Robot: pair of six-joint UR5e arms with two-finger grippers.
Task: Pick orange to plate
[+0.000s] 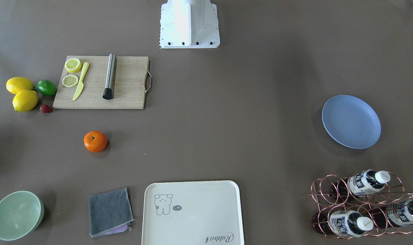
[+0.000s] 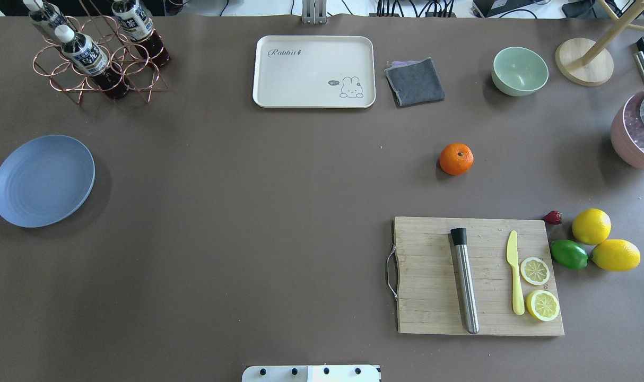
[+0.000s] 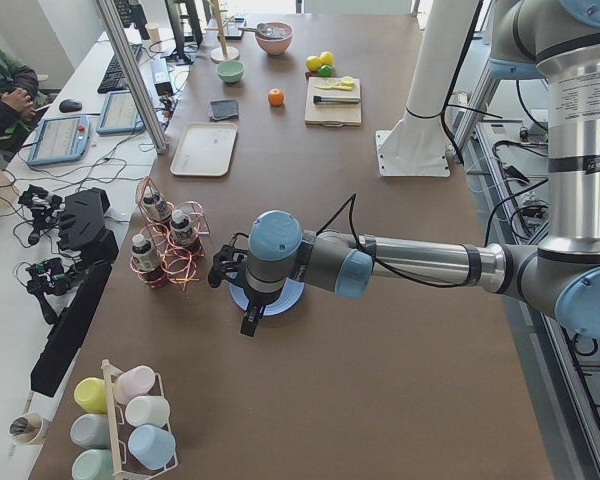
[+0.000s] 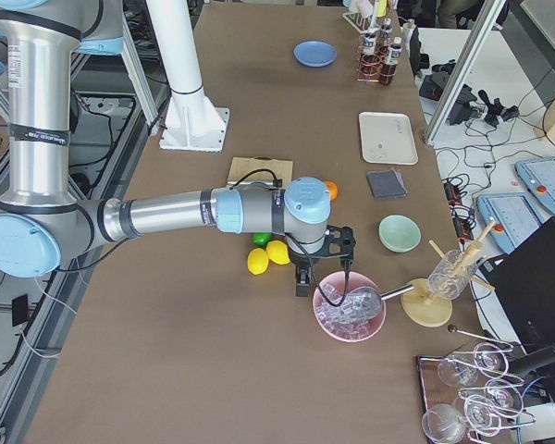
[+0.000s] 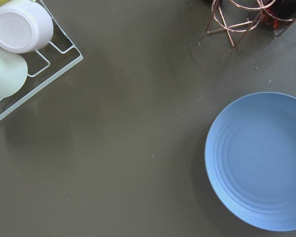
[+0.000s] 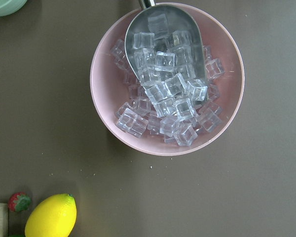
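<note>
- Tabletop (image 2: 247, 212): brown; it carries every item.
- Copper wire rack (image 2: 96, 79), far edge toward the robot's left end: three dark bottles (image 2: 83, 50) lie in its rings.
- Plate (image 2: 43, 180): round, light blue, faintly ringed, well in from the left end edge.
- Pink bowl (image 6: 104, 123), toward the right end: holds clear ice cubes (image 6: 167, 98) and a metal scoop (image 6: 138, 24). The overhead view cuts it off.
- Left gripper (image 3: 238, 298) hangs by the plate, right gripper (image 4: 322, 276) over the pink bowl. Both show in side views only, so I cannot tell whether either is parted or closed.
- Orange (image 2: 456, 158): bright, round, dark stem dimple. It sits in the tabletop's right half, well apart from the plate.
</note>
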